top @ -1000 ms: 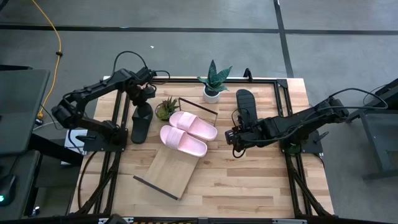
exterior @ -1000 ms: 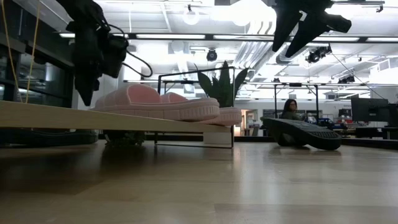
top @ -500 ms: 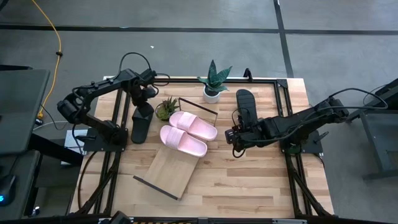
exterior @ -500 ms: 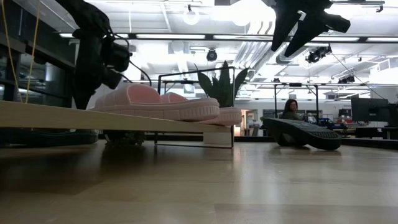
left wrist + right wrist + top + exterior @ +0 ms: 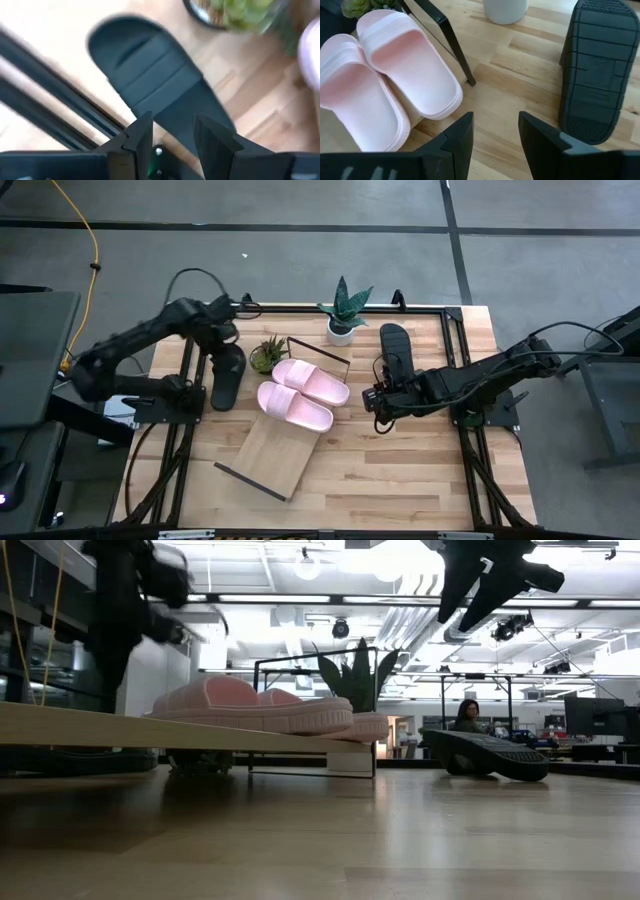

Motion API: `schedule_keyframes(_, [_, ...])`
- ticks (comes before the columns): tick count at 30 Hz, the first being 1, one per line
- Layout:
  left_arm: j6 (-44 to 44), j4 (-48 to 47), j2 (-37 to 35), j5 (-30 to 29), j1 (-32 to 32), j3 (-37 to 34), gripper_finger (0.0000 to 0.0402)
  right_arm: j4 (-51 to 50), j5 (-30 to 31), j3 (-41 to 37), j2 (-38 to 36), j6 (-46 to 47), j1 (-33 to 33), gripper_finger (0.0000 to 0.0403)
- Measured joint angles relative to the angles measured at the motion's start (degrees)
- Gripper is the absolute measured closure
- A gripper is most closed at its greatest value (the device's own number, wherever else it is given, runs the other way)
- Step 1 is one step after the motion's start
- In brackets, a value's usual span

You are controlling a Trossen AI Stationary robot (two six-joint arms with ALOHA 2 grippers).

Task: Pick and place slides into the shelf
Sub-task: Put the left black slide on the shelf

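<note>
Two pale pink slides (image 5: 312, 380) (image 5: 293, 406) lie side by side, soles down, on the far end of the light-wood shelf (image 5: 270, 452). The shelf lies slantwise in mid-table. One black slide (image 5: 228, 375) lies strap up near the left edge. My left gripper (image 5: 222, 338) hovers open over it, and its fingers (image 5: 142, 137) frame the slide (image 5: 160, 85) in the wrist view. The other black slide (image 5: 395, 348) lies sole up (image 5: 597, 65) on the right. My right gripper (image 5: 381, 398) is open above bare table between that slide and the pink pair (image 5: 415, 65).
A small succulent (image 5: 268, 355) stands between the left black slide and the shelf. A snake plant in a white pot (image 5: 342, 315) stands at the far edge. The shelf's dark end frame (image 5: 447, 37) rises beside the pink slides. Around the shelf, the table's near half (image 5: 400, 480) is bare wood.
My left gripper has drifted toward the table's left edge and risen above the left black slide; its arm has swung outward. The right arm, the slides and the shelf have kept still.
</note>
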Motion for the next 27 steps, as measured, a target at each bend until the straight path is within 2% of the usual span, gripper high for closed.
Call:
schedule_keyframes(5, [-13.4, 0.5, -12.5, -7.7, -10.7, 0.0, 0.0275, -0.2, 0.8, 0.0, 0.0, -1.8, 0.0, 0.0257])
schedule_keyframes(9, [-25.5, -0.6, -18.5, -15.9, -20.7, 0.0, 0.0275, -0.2, 0.7, 0.0, 0.0, -3.5, 0.0, 0.0257])
schedule_keyframes(12, [-35.4, -2.1, -19.4, -19.6, -27.4, -0.1, 0.0275, -0.2, 0.1, 0.0, 0.0, -4.5, 0.0, 0.0257])
schedule_keyframes(14, [-43.7, -0.8, -19.3, -20.0, -31.3, -1.4, 0.0275, -0.1, -0.6, 0.0, 0.0, -5.4, 0.0, 0.0257])
schedule_keyframes(19, [-65.1, 11.1, -19.3, -19.8, -41.8, -6.3, 0.0275, 0.6, -2.5, 0.0, 0.0, -7.4, 0.0, 0.0257])
schedule_keyframes(22, [-75.4, 16.0, -19.5, -24.8, -47.9, -8.9, 0.0275, 0.8, -3.4, 0.0, 0.0, -7.5, 0.0, 0.0257])
schedule_keyframes(27, [-91.5, 16.1, -19.5, -34.7, -58.8, -11.8, 0.0275, 1.7, -5.2, 0.0, 0.0, -11.2, 0.5, 0.0257])
